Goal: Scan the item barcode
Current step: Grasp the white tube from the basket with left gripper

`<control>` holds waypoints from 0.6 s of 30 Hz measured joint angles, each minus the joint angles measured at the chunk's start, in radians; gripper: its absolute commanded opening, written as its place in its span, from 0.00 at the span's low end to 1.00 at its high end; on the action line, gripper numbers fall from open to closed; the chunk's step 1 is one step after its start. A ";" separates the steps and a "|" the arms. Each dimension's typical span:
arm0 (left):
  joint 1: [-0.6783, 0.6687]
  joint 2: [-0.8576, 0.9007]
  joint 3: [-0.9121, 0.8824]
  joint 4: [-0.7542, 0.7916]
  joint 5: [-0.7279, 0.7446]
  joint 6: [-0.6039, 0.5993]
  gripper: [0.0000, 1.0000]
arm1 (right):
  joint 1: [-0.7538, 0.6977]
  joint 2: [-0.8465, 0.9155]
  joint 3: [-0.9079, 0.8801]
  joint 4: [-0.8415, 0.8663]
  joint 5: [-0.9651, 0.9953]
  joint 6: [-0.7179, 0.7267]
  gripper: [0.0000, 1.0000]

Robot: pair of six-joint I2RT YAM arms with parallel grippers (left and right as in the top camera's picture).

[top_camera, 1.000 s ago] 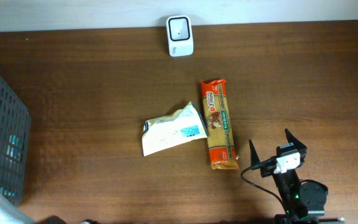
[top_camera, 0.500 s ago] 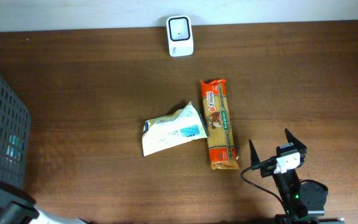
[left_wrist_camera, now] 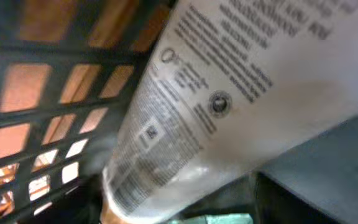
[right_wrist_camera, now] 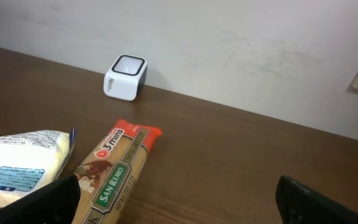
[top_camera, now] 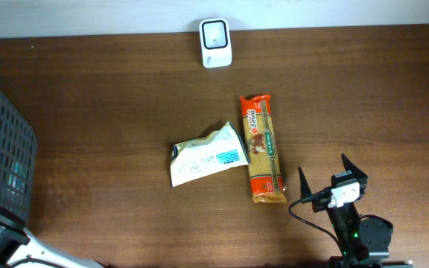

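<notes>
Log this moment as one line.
left wrist view: white tube inside basket | right gripper: jaws open, empty | spaghetti pack: flat, unheld | scanner: unused

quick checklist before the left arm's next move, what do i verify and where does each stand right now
1. Scanner uncovered at the table's far edge: ok.
2. Right gripper open, holding nothing, apart from the pasta packet: ok.
3. Left gripper's hold on the white printed tube inside the basket: cannot tell, its fingers are not clearly in view.
4. Barcode found on the tube: cannot tell, the left wrist view shows a square code among blurred print.
5. Table between basket and scanner free of items: ok, the pasta packet and white bag lie off to the side, mid-table.
</notes>
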 measured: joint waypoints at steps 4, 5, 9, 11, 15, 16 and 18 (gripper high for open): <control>0.000 0.000 -0.006 0.036 -0.008 0.006 0.56 | 0.000 0.000 0.000 0.000 0.000 -0.001 0.99; 0.000 0.000 -0.008 0.050 -0.006 0.008 0.57 | 0.000 0.000 0.000 0.000 0.000 0.000 0.99; 0.000 0.002 -0.029 0.105 -0.007 0.011 0.71 | 0.000 0.000 0.000 0.000 0.000 -0.001 0.99; 0.000 0.013 -0.031 0.125 -0.008 0.014 0.75 | 0.000 0.000 0.000 0.000 0.000 0.000 0.99; 0.000 0.043 -0.032 0.174 -0.013 0.014 0.44 | 0.000 0.000 0.000 0.000 0.000 0.000 0.98; 0.000 0.046 -0.032 0.181 -0.013 0.015 0.28 | 0.000 0.000 0.000 0.000 0.000 -0.001 0.99; 0.000 0.048 -0.033 0.187 -0.014 0.024 0.11 | 0.000 0.000 0.000 0.000 0.000 0.000 0.99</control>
